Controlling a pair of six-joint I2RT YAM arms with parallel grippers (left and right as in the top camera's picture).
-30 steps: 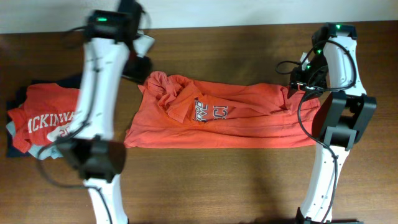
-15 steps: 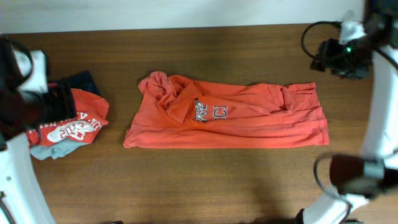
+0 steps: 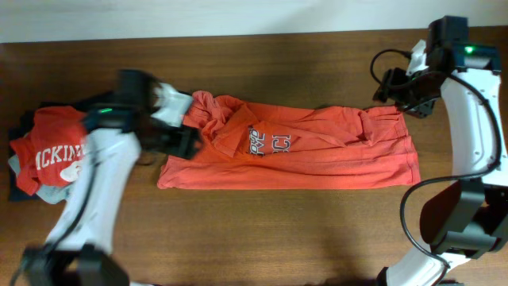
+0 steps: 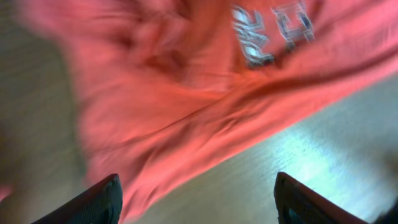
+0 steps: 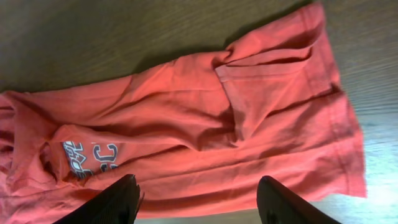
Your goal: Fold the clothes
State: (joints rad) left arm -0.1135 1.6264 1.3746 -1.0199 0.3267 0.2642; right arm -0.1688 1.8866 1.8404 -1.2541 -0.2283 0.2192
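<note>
Garment: the T-shirt [image 3: 317,159], orange-red, lies folded lengthwise into a broad band on the desk [image 3: 278,238].
Position: centre of the desk, somewhat closer to the far edge than to the near edge, and well apart from both side edges.
Long axis: runs left to right, parallel to the long edges of the desk.
Orientation: the stitched hem [image 5: 348,143] faces the right edge. The bunched fabric [image 3: 214,115] at the other end faces the left edge and is probably the collar and shoulder area.
Lettering: the chest print [image 3: 268,143] faces up, left of the band's middle.
Surface state: the near long edge is straight. The far side is creased, with a loose flap near the right end.
Handling: judged light, limp and non-fragile. It will drape and sag when lifted and will drag on the wood, not slide.
Grip points: judged best at the end corners, pinching all layers together. A pinch on one layer would pull the fold open.
Left gripper [image 4: 196,202]: fingers spread wide, nothing between them, over the shirt's left end. The view is motion-blurred.
Right gripper [image 5: 199,202]: fingers spread wide and empty, above the far right part of the shirt, not touching it.
Other items: a pile of garments [image 3: 48,155] lies at the left edge, apart from the shirt.
</note>
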